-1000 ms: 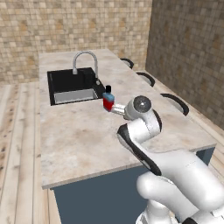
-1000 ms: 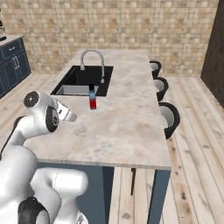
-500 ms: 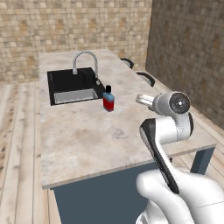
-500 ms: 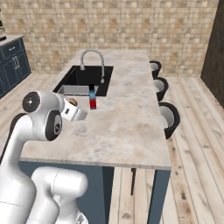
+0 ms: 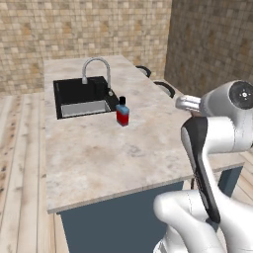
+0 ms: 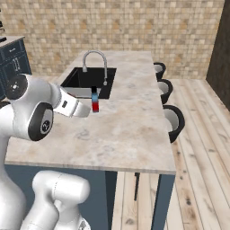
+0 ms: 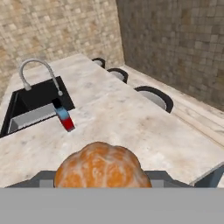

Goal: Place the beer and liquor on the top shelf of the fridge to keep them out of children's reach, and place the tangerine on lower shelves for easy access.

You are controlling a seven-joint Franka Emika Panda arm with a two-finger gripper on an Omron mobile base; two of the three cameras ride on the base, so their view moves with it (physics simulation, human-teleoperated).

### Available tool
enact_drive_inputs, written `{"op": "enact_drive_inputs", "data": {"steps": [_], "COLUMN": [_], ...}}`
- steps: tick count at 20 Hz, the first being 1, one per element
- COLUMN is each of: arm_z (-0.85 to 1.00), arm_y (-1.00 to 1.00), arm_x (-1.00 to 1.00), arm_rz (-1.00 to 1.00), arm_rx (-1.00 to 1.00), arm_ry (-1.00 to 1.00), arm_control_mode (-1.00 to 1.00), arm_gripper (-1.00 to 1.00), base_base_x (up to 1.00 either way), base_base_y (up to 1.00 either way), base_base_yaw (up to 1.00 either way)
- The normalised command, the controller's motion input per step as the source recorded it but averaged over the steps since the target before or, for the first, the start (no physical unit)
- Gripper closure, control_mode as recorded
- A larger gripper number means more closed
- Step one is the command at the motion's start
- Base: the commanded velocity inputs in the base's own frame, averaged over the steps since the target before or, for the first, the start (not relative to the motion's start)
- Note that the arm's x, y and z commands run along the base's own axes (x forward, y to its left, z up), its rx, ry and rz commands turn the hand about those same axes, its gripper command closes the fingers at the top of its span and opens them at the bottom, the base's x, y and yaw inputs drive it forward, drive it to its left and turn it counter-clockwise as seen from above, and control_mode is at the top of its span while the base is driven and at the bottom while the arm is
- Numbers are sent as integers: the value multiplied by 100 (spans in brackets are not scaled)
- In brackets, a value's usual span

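Tangerine in my gripper

My gripper (image 7: 101, 186) is half closed around the tangerine (image 7: 101, 166) — the liquor (image 7: 65, 118) stands well beyond it, beside the sink (image 7: 30, 103).

The squat rectangular blue-and-red liquor bottle with a black cap (image 5: 122, 112) stands on the pale marble island counter (image 5: 108, 158), just right of the black sink (image 5: 79, 96). The curved metal faucet (image 5: 97, 69) rises behind it, upper centre. Black round stools (image 6: 173, 121) line the counter's far side.

Glossy white arm (image 5: 217, 138), rounded bulbous links. Dark grey-black joint band down forearm. Round grey end caps at joints, small dark marks on them. White rounded base (image 6: 58, 197).
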Motion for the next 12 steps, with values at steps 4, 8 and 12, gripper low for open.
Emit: {"op": "enact_drive_inputs", "data": {"steps": [4,8,12], "arm_z": [19,7,0], "arm_y": [2,19,17], "arm_x": [-64,-37,-23], "arm_rz": [3,11,17], "arm_rx": [-15,-13,-8], "arm_ry": [22,13,4], "arm_control_mode": [-100,-100,-100], "arm_gripper": [100,100,100], "base_base_x": [0,0,0], "base_base_y": [0,0,0], "base_base_yaw": [0,0,0]}}
